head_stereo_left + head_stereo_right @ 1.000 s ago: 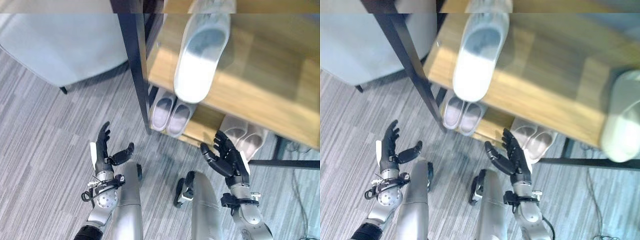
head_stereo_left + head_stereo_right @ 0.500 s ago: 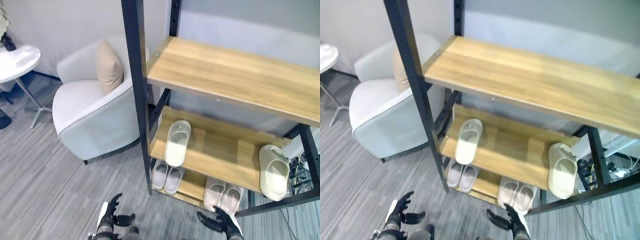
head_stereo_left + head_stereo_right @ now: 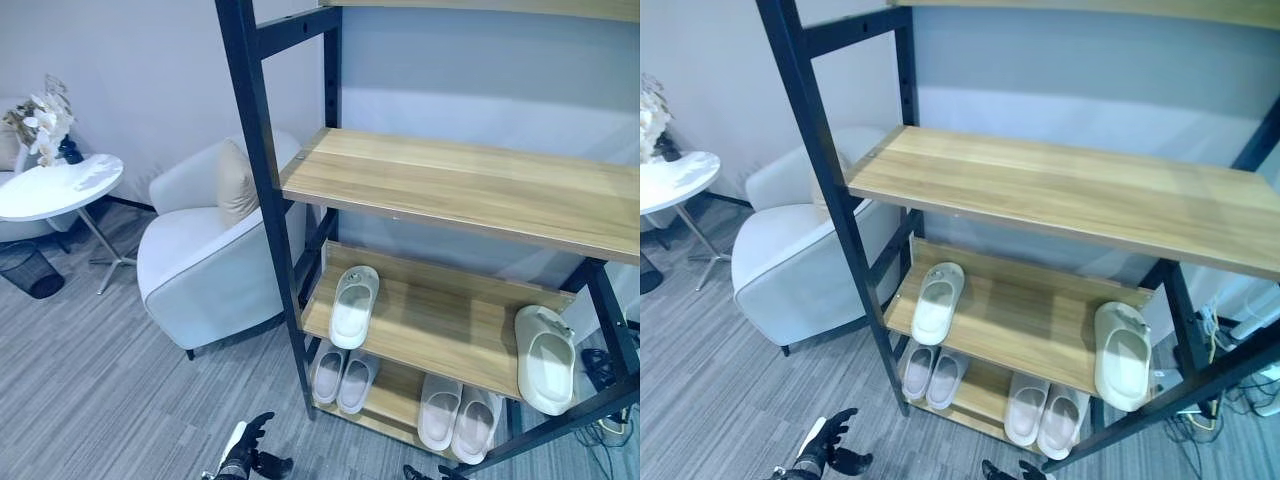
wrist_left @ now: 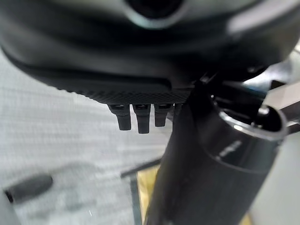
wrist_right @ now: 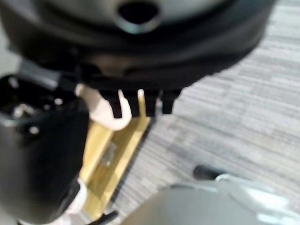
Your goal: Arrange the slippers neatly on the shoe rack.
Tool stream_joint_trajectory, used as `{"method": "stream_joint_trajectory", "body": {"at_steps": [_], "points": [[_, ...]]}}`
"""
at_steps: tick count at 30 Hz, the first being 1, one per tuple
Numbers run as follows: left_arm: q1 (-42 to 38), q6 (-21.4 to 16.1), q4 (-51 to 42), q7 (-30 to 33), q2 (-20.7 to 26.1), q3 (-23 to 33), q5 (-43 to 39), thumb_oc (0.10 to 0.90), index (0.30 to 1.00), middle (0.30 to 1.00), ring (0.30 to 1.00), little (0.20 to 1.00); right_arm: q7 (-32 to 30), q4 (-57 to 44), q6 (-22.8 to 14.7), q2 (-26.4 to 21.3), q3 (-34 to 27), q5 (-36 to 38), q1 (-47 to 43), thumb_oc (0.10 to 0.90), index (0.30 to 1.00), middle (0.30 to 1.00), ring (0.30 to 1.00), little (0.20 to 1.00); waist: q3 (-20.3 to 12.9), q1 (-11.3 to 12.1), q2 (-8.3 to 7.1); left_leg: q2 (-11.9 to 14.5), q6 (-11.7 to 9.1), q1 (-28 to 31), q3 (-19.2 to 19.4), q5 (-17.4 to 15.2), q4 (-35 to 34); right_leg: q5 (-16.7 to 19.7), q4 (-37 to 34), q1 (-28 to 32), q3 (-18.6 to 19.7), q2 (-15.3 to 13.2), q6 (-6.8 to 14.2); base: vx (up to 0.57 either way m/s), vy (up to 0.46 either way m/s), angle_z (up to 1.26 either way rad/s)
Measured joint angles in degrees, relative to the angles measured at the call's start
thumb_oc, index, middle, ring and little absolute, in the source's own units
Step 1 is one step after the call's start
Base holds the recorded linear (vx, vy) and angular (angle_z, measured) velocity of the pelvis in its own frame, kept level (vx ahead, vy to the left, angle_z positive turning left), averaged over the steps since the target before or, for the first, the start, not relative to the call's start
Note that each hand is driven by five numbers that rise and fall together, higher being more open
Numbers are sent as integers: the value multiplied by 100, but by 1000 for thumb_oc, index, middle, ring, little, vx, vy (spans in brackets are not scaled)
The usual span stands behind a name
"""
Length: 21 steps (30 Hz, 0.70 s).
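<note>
a home entryway or lounge: white armchair (image 3: pixel 205 265) and flower-topped side table (image 3: pixel 55 188) left of the shoe rack (image 3: pixel 460 190).

Shoe rack (image 3: pixel 270 230), two apart slippers (image 3: pixel 354 306) on middle shelf, armchair (image 3: pixel 205 265) beside, left hand (image 3: pixel 243 459) open below

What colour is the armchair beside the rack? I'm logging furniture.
The armchair is white, clearest in the left eye view.

Dark left hand (image 3: pixel 245 460) — white-edged (ribbed black palm) — black right hand (image 3: pixel 1025 470).
</note>
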Motion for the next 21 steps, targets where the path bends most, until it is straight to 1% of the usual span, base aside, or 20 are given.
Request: {"method": "stream_joint_trajectory", "body": {"at_steps": [1, 2, 3, 4, 5, 6, 7, 8, 9, 10, 11, 12, 13, 14, 15, 16, 17, 18, 20, 21], "points": [[-20, 2, -188, -149, 19, -198, 5, 800, 900, 900, 900, 900, 11, 8, 5, -79, 1, -25, -10, 800, 900, 900, 900, 900, 72, -3, 53, 43, -66, -112, -24, 65, 168, -31, 93, -49, 41, 49, -58, -164, -91, 7], [-19, 10, -312, -226, 57, -343, 4, 800, 900, 900, 900, 900, 8, 20, 17, -105, -5, -38, -13, 800, 900, 900, 900, 900, 90, -5, 35, 20, -111, -161, -31, 186, 196, -39, 88, -69, 25, 5, -139, -95, -45, 21], [-43, 6, -612, -391, 104, -598, 9, 800, 900, 900, 900, 900, 5, 55, 79, -148, -29, -39, -11, 800, 900, 900, 900, 900, 140, -15, -58, -76, -181, -320, -9, 567, 238, 15, 65, -127, 9, -67, -246, -67, -27, 16], [-28, 20, -883, -526, 117, -746, 1, 800, 900, 900, 900, 900, 15, 134, 89, -177, -75, -35, 18, 800, 900, 900, 900, 900, 208, -5, -186, -273, -196, -386, 50, 513, 488, 102, 22, -161, -37, -208, -344, -65, -27, 11], [3, 41, -1040, -585, 140, -853, 4, 800, 900, 900, 900, 900, 17, 183, 93, -183, -133, -30, 26, 800, 900, 900, 900, 900, 213, -8, -263, -420, -117, -410, 95, 252, 728, 152, -36, -153, -27, -305, -347, -50, 28, -13], [29, 44, -1283, -753, 139, -961, 9, 800, 900, 900, 900, 900, 13, 221, 134, -236, -185, 17, 34, 800, 900, 900, 900, 900, 195, -23, -352, -739, 98, -295, 257, -105, 860, 273, -175, -161, 13, -404, -279, -35, 29, -11], [35, 48, -1441, -774, 134, -993, 9, 800, 900, 900, 900, 900, 18, 222, 158, -268, -236, 22, 52, 800, 900, 900, 900, 900, 205, -44, -337, -858, 238, -190, 254, -199, 792, 338, -243, -169, 46, -388, -242, -69, 31, -24], [69, 72, -1813, -823, 146, -1004, 2, 800, 900, 900, 900, 900, 15, 269, 188, -321, -319, 26, 44, 800, 900, 900, 900, 900, 251, -63, -253, -980, 395, 72, 170, -311, 435, 451, -307, -185, 132, -276, -211, -51, 7, -7], [27, 68, -2098, -871, 187, -1011, 2, 800, 900, 900, 900, 900, -3, 276, 208, -314, -369, 32, 32, 800, 900, 900, 900, 900, 318, -137, -187, -946, 444, 164, 205, -343, 192, 501, -305, -253, 80, -141, -236, -18, 33, -9], [-91, 66, -2211, -868, 208, -1007, -4, 800, 900, 900, 900, 900, 5, 277, 249, -288, -376, 36, -3, 800, 900, 900, 900, 900, 410, -132, -199, -910, 446, 188, 61, -343, 100, 513, -298, -301, 103, -102, -215, 53, 55, -2], [-129, 69, -2257, -870, 241, -997, -7, 800, 900, 900, 900, 900, 12, 276, 271, -261, -370, 35, -27, 800, 900, 900, 900, 900, 485, -109, -250, -902, 445, 187, 21, -346, 97, 531, -305, -314, 140, -93, -192, 122, 123, -21], [-110, 112, -2403, -955, 364, -990, -8, 800, 900, 900, 900, 900, 12, 269, 292, -235, -377, 35, -71, 800, 900, 900, 900, 900, 504, -151, -288, -878, 471, 252, 53, -364, -30, 581, -371, -316, 200, -67, -137, 88, 97, -28], [-65, 111, -2437, -1003, 419, -989, -9, 800, 900, 900, 900, 900, 7, 260, 293, -235, -397, 35, -93, 800, 900, 900, 900, 900, 503, -153, -281, -862, 499, 312, 81, -382, -122, 600, -392, -315, 255, -48, -136, -3, 115, -51], [57, 125, -2425, -1094, 463, -892, -128, 800, 900, 900, 900, 900, 3, 193, 302, -237, -398, 31, -164, 800, 900, 900, 900, 900, 501, -145, -277, -846, 508, 408, 251, -380, -225, 637, -389, -345, 425, -36, -101, -54, 45, -54], [130, 182, -2423, -1134, 472, -842, -314, 800, 900, 900, 900, 900, -1, 148, 307, -224, -379, 31, -193, 800, 900, 900, 900, 900, 516, -162, -286, -902, 527, 423, 330, -389, -238, 675, -377, -407, 480, -58, -62, -104, 62, -60], [158, 248, -2420, -1154, 473, -809, -491, 800, 900, 900, 900, 900, 2, 135, 310, -215, -367, 30, -243, 800, 900, 900, 900, 900, 519, -132, -257, -859, 548, 413, 398, -381, -242, 664, -280, -487, 548, -66, -48, -84, 23, -42], [158, 317, -2403, -1168, 510, -765, -704, 800, 900, 900, 900, 900, 10, 135, 323, -180, -332, 15, -367, 800, 900, 900, 900, 900, 604, -123, -237, -904, 561, 403, 491, -377, -248, 675, -180, -593, 601, -99, -11, -95, 11, -38], [135, 373, -2436, -1169, 580, -776, -783, 800, 900, 900, 900, 900, 10, 151, 345, -160, -308, 9, -460, 800, 900, 900, 900, 900, 669, -119, -245, -919, 578, 375, 562, -378, -235, 701, -82, -694, 639, -132, -24, -53, -26, -40], [102, 398, -2685, -1263, 941, -825, -873, 800, 900, 900, 900, 900, 15, 152, 390, -32, -269, -27, -679, 800, 900, 900, 900, 900, 812, -46, -225, -893, 640, 366, 717, -360, -261, 644, 44, -816, 754, -198, 90, -8, -40, -32], [81, 456, -2806, -1286, 1000, -870, -871, 800, 900, 900, 900, 900, 16, 157, 409, 6, -260, -42, -696, 800, 900, 900, 900, 900, 833, -40, -223, -893, 648, 362, 717, -366, -262, 622, 89, -839, 688, -204, 128, 24, -49, -5]]}}
